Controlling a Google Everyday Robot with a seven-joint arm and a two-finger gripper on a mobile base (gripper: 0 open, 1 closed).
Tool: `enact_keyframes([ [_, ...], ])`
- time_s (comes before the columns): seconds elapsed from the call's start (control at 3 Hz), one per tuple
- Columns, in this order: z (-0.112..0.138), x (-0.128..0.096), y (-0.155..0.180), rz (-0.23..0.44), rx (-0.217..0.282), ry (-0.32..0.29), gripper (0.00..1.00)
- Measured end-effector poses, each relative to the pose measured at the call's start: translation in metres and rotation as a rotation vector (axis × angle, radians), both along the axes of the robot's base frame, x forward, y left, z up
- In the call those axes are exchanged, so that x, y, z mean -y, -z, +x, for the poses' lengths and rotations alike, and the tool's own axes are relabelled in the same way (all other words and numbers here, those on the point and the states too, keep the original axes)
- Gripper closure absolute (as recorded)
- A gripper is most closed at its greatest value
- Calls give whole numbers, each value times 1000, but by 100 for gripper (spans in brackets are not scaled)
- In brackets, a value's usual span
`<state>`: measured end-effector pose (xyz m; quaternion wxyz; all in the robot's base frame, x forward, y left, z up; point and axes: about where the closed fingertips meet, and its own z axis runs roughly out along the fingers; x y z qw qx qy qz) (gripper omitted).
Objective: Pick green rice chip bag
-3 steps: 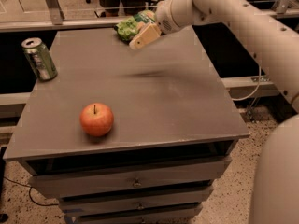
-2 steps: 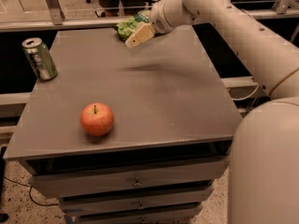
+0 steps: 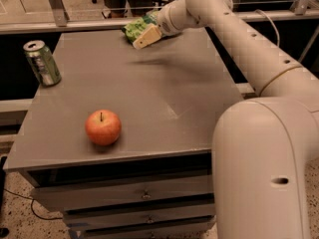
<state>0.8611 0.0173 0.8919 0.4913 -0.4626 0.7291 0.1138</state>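
Reaching over the grey table (image 3: 164, 98), the arm (image 3: 249, 44) puts its gripper (image 3: 145, 37) at the far edge, against the near side of the green chip bag (image 3: 132, 29), which lies at the table's back edge; whether the gripper is apart or clamped on the bag cannot be told. Drink can (image 3: 42, 62) upright at far left, red apple (image 3: 103, 127) front left, both well apart from the bag

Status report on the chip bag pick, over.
Arm out, gripper at the table's far edge, by the green rice chip bag. Bag lies at the back edge, partly behind the gripper. Nothing in the way: apple and green drink can sit far off.
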Motion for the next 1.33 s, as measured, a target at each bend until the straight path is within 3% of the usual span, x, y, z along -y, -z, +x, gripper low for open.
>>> enact_keyframes([
  [1.0,40,-15,34,7,-30,20,0],
  [1.33,46,-26,38,12,-22,0,19],
])
